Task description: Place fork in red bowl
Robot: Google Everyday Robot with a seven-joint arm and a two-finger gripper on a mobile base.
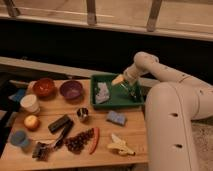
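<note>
The fork (pixel 131 92) is a thin silvery utensil lying in the right part of the green tray (pixel 114 104). My gripper (pixel 119 80) hangs over the tray's back edge, just up and left of the fork, open with nothing between its pale fingers. The red bowl (pixel 44 87) sits at the table's far left, next to a purple bowl (pixel 71 90), well away from the gripper.
A white packet (pixel 102 93) lies in the tray. On the wooden table are a white cup (pixel 30 103), metal cup (pixel 82 114), blue sponge (pixel 116 118), banana (pixel 120 145), red chili (pixel 95 140), grapes (pixel 77 143) and black tools (pixel 59 125). My white arm body (pixel 175 125) fills the right side.
</note>
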